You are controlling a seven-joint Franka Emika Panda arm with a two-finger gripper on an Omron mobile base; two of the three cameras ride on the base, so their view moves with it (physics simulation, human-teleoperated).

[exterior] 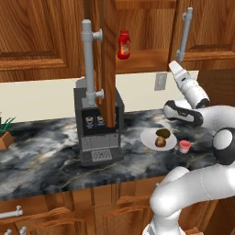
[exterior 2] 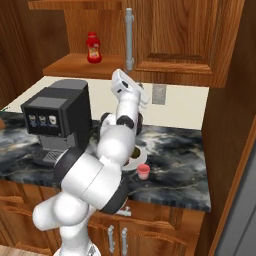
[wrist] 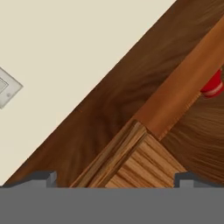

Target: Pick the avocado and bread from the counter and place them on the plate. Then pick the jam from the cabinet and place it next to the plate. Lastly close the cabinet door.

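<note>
- Below the open cabinet, the claw hangs raised off the tabletop, spread wide with nothing between its tips; the hand view shows both tips apart at the frame's bottom, pointing up at the cabinet's underside and frame edge.
- Door relation, the one the coming move seems to turn on: the cabinet door stands swung out, edge-on, left of the claw and across the open bay from it. Its long axis runs vertical; the grey bar handle sits on the door's far-left face. Judgement: the claw must cross leftward and get behind the door to push it shut.
- Plate, on the tabletop just right of the coffee machine: holds the avocado and the bread, touching or nearly so.
- Jam stands upright on the tabletop just beside the plate's right rim, apart from it, below the claw.
- Cabinet shelf: a red bottle stands upright, right of the open door; nothing else made out on it.
- Judgement: placements look done; only the door is left.
</note>
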